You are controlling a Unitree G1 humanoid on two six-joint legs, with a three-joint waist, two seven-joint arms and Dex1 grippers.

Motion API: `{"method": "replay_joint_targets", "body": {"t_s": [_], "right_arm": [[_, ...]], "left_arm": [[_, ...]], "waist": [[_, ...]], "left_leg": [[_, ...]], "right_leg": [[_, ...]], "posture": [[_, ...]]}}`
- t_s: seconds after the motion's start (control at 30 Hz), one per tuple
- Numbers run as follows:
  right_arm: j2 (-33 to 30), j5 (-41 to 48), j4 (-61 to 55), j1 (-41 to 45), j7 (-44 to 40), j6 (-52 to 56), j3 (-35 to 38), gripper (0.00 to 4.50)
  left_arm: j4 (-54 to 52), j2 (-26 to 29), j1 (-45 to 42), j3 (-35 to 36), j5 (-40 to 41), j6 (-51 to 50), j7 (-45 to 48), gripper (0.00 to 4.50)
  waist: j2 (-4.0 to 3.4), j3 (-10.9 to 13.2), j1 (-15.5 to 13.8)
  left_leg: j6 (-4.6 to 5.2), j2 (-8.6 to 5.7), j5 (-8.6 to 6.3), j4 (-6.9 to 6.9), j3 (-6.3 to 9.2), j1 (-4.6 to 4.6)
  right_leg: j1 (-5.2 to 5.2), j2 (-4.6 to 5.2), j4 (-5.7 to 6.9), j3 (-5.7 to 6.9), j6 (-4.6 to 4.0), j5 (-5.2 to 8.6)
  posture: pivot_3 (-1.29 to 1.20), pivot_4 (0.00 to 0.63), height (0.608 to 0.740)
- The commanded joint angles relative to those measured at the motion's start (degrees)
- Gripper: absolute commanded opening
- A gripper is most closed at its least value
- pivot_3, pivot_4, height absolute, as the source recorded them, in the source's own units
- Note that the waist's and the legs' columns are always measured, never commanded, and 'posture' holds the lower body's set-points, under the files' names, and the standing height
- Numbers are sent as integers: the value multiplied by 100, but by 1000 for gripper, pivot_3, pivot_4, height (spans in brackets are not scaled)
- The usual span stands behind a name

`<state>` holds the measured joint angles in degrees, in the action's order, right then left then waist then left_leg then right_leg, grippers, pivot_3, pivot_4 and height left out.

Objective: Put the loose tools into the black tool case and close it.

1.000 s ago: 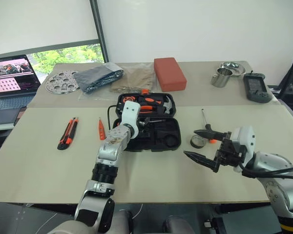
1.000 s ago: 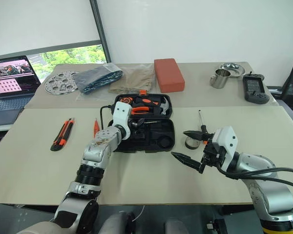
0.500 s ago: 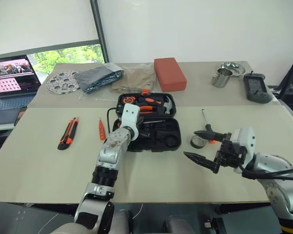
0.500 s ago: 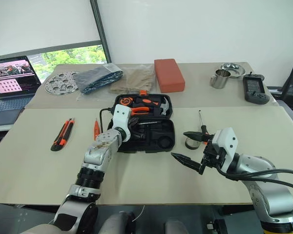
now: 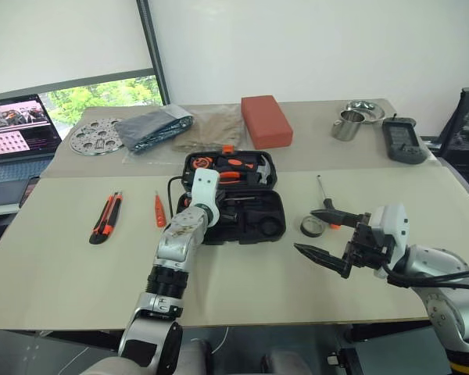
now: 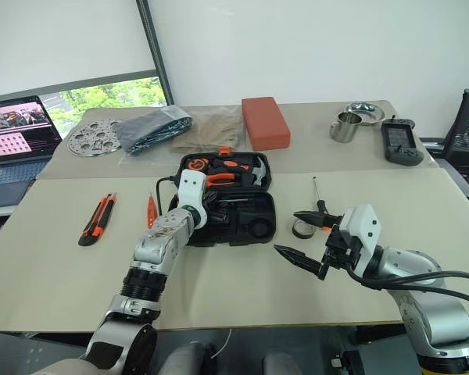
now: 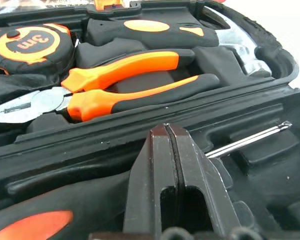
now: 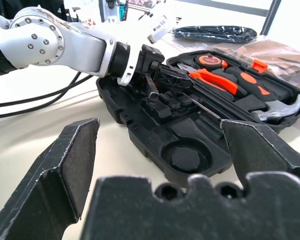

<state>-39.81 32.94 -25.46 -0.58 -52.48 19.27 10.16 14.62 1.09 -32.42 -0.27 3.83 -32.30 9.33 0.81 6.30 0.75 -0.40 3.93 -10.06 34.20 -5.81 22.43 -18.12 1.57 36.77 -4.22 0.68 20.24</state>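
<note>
The black tool case (image 5: pixel 250 223) lies open mid-table, with pliers (image 7: pixel 135 65), a tape measure (image 7: pixel 30 42) and a hammer (image 7: pixel 240 47) in its far half. My left gripper (image 7: pixel 166 127) is shut over the near half, nothing between its fingers. A screwdriver (image 7: pixel 245 142) rests in a recess just beyond them. The utility knife (image 5: pixel 105 219) and a small orange screwdriver (image 5: pixel 159 209) lie left of the case. On its right are the tape roll (image 5: pixel 312 226) and another screwdriver (image 5: pixel 322 190). My right gripper (image 5: pixel 303 230) hovers open near the roll.
On the far table stand a red-orange block (image 5: pixel 266 119), a steel cup (image 5: pixel 345 125), a bowl (image 5: pixel 365 109), a black handset (image 5: pixel 397 130), a dark bag (image 5: pixel 152 125) and a perforated disc (image 5: pixel 94 134). A laptop (image 5: pixel 19 125) sits far left. A black cable (image 5: pixel 172 187) runs beside the case.
My left hand has sunk a little toward the case's near half. The right arm has not moved. The whole picture has shifted slightly.
</note>
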Motion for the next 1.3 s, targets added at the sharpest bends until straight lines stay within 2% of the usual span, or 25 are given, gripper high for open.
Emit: {"method": "replay_joint_targets", "body": {"t_s": [0.03,0.37,0.47,0.57,0.67,0.8,1.0,1.07,1.3], "right_arm": [[-31,111,-132,108,-25,-36,101,4500],[6,69,-52,207,-35,-56,5,4500],[5,63,-20,235,-46,-57,-9,4500],[-22,73,37,226,-99,-45,13,4500],[-91,79,127,214,-173,-29,85,4500],[-228,61,310,286,-243,24,177,4500],[-446,-140,705,483,-370,-20,29,4500],[-439,-158,808,613,-413,-29,-56,4500],[-347,-278,869,828,-355,-3,-204,4500]], "left_arm": [[631,129,394,29,-156,-381,-238,42],[718,40,464,277,34,29,-482,42],[374,-22,410,410,287,506,-270,42],[-401,37,411,469,682,981,236,42],[-1041,252,466,507,949,1063,640,42],[-1933,860,649,777,1463,901,1293,42],[-2191,1886,892,1076,1635,919,1895,42],[-2087,1977,868,1146,1698,946,1918,42],[-1640,1731,689,362,1350,974,2009,42]], "waist": [[-1,-2,14],[0,-30,53],[1,-29,57],[15,-18,62],[24,10,31],[24,14,-11],[21,14,-5],[21,14,-7],[15,11,-87]], "left_leg": [[0,0,0,0,0,-4],[0,-1,-1,-8,-2,-24],[0,-6,-1,-15,-2,-30],[-1,-5,-1,-20,-7,-20],[-2,-7,0,-26,-10,-10],[-2,-9,0,-28,-10,2],[0,-6,-2,-36,-11,-2],[3,-4,-3,-36,-11,-2],[12,-5,-8,-35,-10,9]], "right_leg": [[2,0,1,-1,0,0],[9,-5,5,-28,1,1],[5,-11,7,-52,1,1],[-9,-13,7,-59,1,0],[-18,-13,1,-62,1,0],[-18,-12,-18,-68,1,0],[-10,-11,-36,-70,1,0],[-11,-11,-38,-69,1,0],[-9,-5,-55,-63,2,-1]], "posture": [[0,150,740],[0,150,740],[0,150,740],[0,150,740],[0,150,740],[0,150,740],[0,150,740],[0,150,740],[0,150,740]]}}
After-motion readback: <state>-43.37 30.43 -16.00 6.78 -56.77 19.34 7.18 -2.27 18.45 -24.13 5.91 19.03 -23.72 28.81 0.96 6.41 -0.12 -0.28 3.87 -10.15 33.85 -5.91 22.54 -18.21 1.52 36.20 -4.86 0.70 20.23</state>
